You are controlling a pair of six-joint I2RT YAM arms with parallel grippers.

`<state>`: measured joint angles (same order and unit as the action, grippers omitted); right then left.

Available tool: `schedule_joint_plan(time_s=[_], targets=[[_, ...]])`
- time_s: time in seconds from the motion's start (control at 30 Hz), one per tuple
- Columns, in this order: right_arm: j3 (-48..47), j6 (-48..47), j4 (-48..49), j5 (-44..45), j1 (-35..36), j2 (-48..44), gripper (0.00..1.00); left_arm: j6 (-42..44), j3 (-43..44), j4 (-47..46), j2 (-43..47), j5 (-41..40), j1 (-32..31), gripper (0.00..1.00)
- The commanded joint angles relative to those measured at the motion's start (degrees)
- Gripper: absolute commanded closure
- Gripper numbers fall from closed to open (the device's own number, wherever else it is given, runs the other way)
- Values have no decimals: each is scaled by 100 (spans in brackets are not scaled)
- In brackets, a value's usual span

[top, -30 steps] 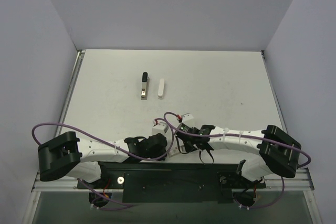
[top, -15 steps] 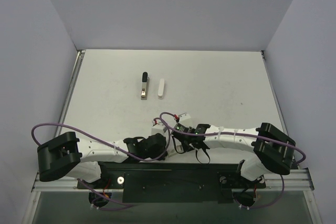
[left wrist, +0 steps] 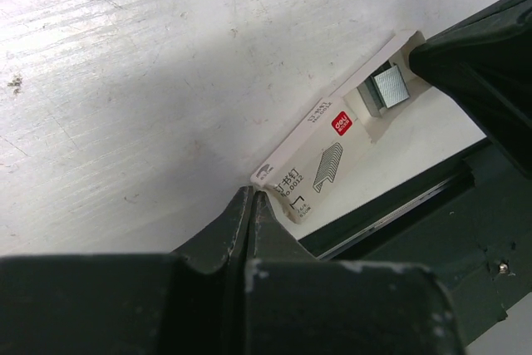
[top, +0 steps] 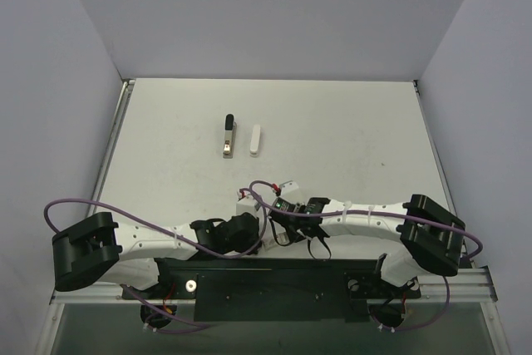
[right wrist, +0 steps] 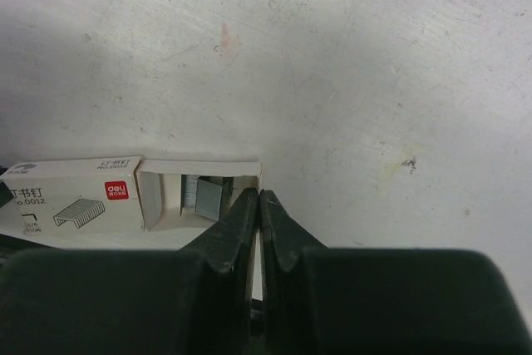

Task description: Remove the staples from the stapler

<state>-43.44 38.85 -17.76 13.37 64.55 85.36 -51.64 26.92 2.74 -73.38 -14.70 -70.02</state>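
Note:
The stapler lies apart at the far middle of the table: its white shell (top: 255,140) beside the black-ended metal bar (top: 226,135). Both grippers are far from it, at the near edge, on a white staple box (left wrist: 320,151). The box's tray is slid open, with a short grey strip of staples (right wrist: 204,197) inside, also in the left wrist view (left wrist: 389,87). My right gripper (right wrist: 258,197) is shut on the tray's end wall (right wrist: 199,167). My left gripper (left wrist: 252,197) is shut, its tips against the box's other end corner. In the top view the box is partly hidden under the wrists.
The black base rail (left wrist: 399,205) runs just in front of the box at the near table edge. The right gripper's finger (left wrist: 482,56) looms over the tray. Grey walls bound the table (top: 349,139) on three sides.
My right arm has moved slightly left, staying near the left gripper. The left arm has shifted slightly left. The stapler parts have not moved.

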Motion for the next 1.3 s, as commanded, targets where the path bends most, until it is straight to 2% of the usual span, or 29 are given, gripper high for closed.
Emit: schedule_joint_plan(time_s=[0.0,0.17,0.87,1.27], targets=[[-261,79,-246,219,92,191,100,119,-2,-186,96,-60,-3,100],[-261,158,-184,237,101,218,100,110,-11,-432,44,-7,-12,100],[-428,114,-263,175,251,393,100,119,-20,-424,96,-59,-12,100],[-516,491,-96,131,303,473,100,154,-11,-468,8,-7,-12,100]])
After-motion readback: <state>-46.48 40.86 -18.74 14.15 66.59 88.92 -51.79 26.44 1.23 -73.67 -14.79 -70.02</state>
